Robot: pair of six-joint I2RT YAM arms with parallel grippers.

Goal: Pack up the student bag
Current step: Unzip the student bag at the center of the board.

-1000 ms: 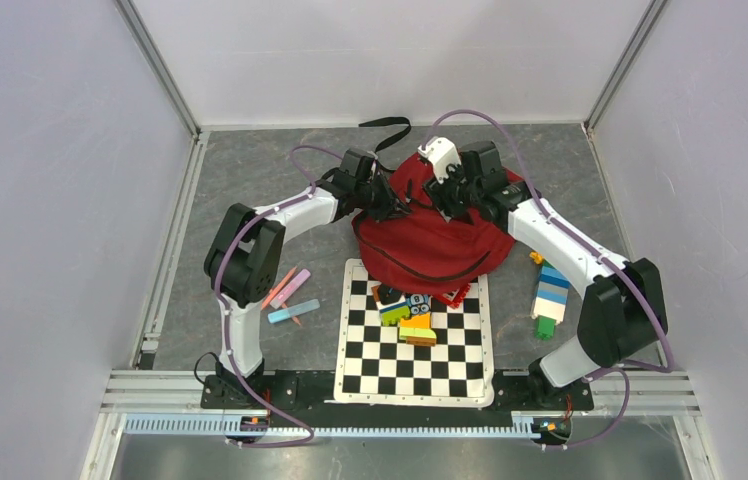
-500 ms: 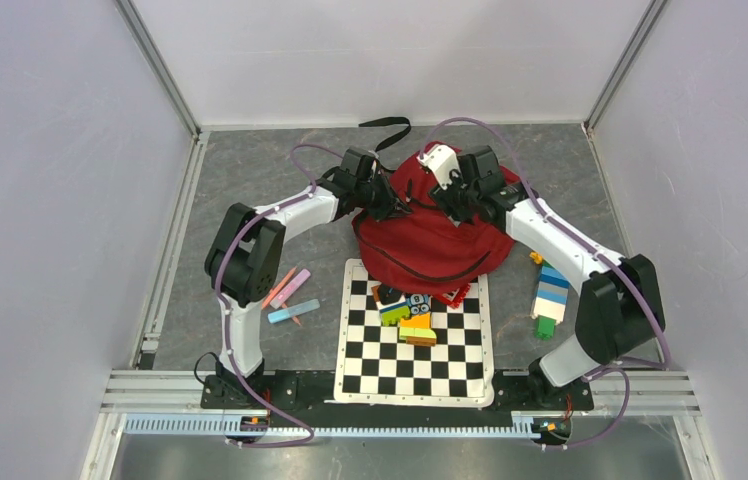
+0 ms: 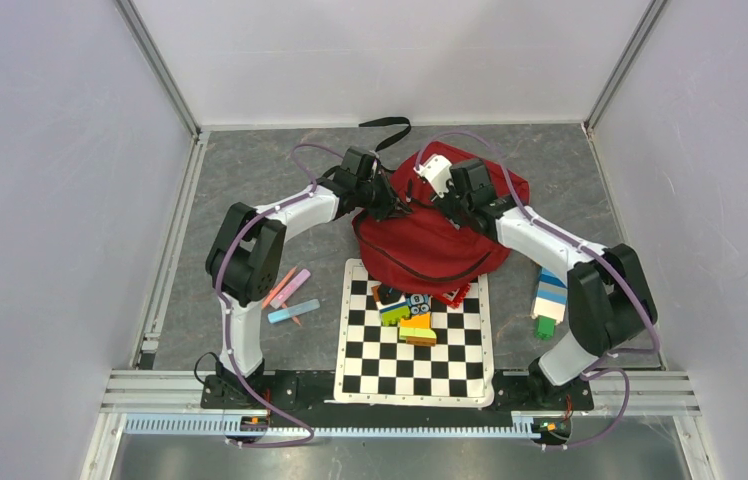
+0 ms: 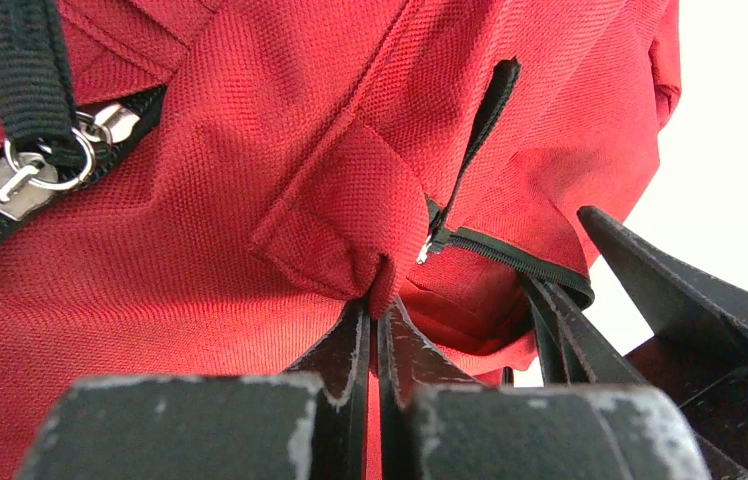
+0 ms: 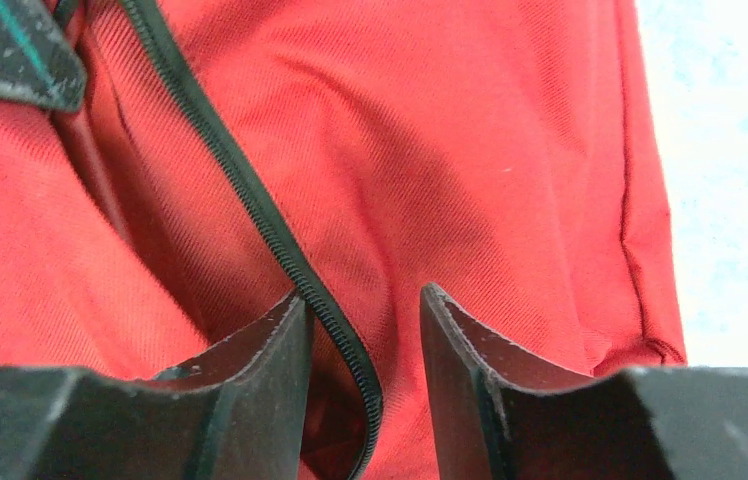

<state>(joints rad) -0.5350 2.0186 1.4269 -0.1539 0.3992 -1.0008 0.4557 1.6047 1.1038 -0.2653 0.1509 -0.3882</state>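
The student bag [image 3: 430, 245], a dark red backpack, lies on the grey floor behind the checkered mat. My left gripper [image 3: 396, 204] is at the bag's upper left and is shut on a fold of its red fabric [image 4: 350, 215], next to a black zipper and metal pull ring [image 4: 35, 170]. My right gripper [image 3: 447, 204] is over the bag's top middle, close to the left one. In the right wrist view it [image 5: 362, 302] is open, with the bag's black zipper edge [image 5: 250, 200] running between its fingers over red fabric [image 5: 510, 150].
A checkered mat [image 3: 380, 365] lies in front of the bag with several toy blocks [image 3: 405, 312] on its far end. A block stack [image 3: 550, 295] lies to the right and markers [image 3: 290, 292] to the left. A black strap [image 3: 387, 128] trails behind the bag.
My right gripper has moved down toward the top of the bag and partly closed. My left gripper has stayed in place, holding the fabric.
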